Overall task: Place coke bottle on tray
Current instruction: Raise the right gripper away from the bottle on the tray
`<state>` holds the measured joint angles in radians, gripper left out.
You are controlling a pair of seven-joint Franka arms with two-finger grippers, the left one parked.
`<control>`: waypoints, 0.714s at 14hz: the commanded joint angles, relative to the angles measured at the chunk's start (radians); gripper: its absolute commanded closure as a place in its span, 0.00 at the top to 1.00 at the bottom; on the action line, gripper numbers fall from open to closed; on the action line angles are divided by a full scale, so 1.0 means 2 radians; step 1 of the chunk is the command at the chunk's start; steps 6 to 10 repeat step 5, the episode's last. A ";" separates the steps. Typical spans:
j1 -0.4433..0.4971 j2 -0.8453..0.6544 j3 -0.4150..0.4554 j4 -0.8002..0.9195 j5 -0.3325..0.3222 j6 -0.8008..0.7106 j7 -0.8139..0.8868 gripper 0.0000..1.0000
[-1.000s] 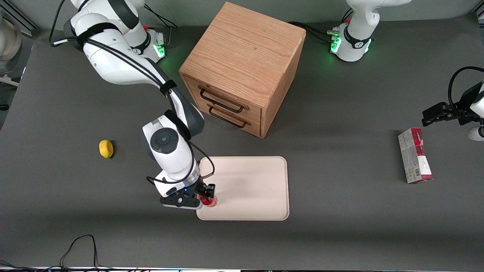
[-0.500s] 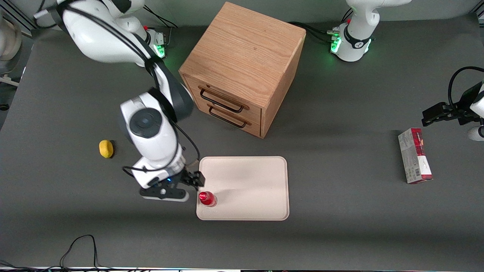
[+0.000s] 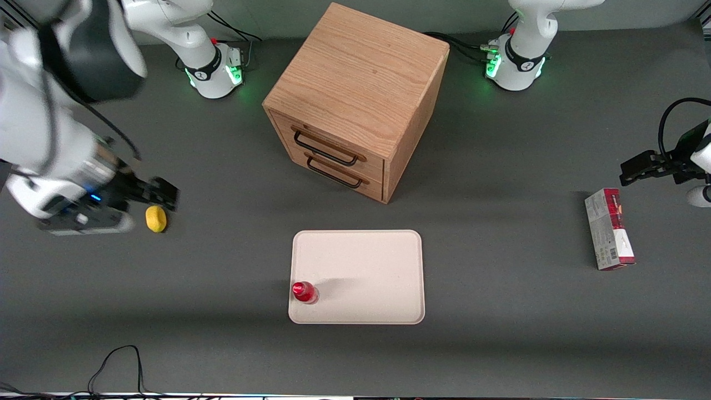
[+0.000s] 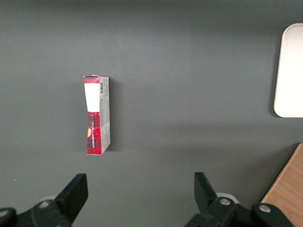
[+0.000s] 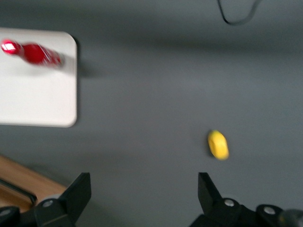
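While the coke bottle [image 3: 305, 292] is standing upright on the tray [image 3: 366, 261], in the tray corner nearest the front camera and toward the working arm's end, the placing step is reading as done.

Item: coke bottle. Small, red, red-capped; it is resting inside the low rim, free of any contact, and is casting a short shadow across the cream floor.

Item: tray. Flat, rectangular, rounded corners; it is lying near the middle of the surface [image 3: 500, 344], in front of the wooden cabinet [image 3: 355, 100] and nearer the front edge than it.

Item: gripper [image 3: 161, 194]. It is hanging above the surface close to the working arm's edge, well apart from the tray, just above the yellow lump [image 3: 156, 218]. The fingers [image 5: 78, 191] are standing wide apart with nothing between them.

Item: red-and-white carton [image 3: 609, 229]. It is lying flat toward the parked arm's end, untouched.

Step in hand, by judgement: retreat after release, the arm clearing away from the tray. Next move, by judgement: little is being called for beyond parking the arm clear of the yellow lump; the bottle is sitting close to the rim, so any return pass would need to be keeping well above its cap to avoid tipping it.
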<state>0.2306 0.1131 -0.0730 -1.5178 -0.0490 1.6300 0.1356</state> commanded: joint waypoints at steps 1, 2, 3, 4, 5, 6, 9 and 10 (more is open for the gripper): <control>0.000 -0.092 -0.020 -0.094 0.011 0.006 -0.013 1.00; 0.000 -0.105 -0.026 -0.100 0.011 0.005 -0.013 1.00; -0.001 -0.108 -0.028 -0.100 0.011 0.005 -0.013 1.00; -0.002 -0.109 -0.028 -0.100 0.011 0.005 -0.011 1.00; -0.002 -0.109 -0.028 -0.099 0.011 0.005 -0.010 1.00; -0.002 -0.109 -0.028 -0.099 0.011 0.005 -0.010 1.00; -0.002 -0.109 -0.028 -0.099 0.011 0.005 -0.010 1.00; -0.002 -0.109 -0.028 -0.099 0.011 0.005 -0.010 1.00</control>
